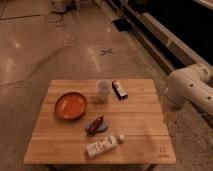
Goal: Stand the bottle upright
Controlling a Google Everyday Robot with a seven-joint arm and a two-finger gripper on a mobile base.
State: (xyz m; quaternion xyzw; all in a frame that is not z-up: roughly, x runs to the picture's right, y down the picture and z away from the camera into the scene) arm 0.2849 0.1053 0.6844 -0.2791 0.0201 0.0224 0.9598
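The bottle [104, 145] is small and whitish with a pale printed label. It lies on its side near the front edge of the wooden table [145, 120], its white cap pointing right and slightly away from me. My gripper is in view. It shows at the end of the white arm [187, 90], at the right edge of the picture beside the table's right side, well away from the bottle.
An orange bowl [70, 105] sits at the table's left. A translucent white cup [103, 90] and a dark packet [119, 89] stand at the back. A red and blue packet [95, 125] lies just behind the bottle. A blue cross [105, 51] marks the floor beyond.
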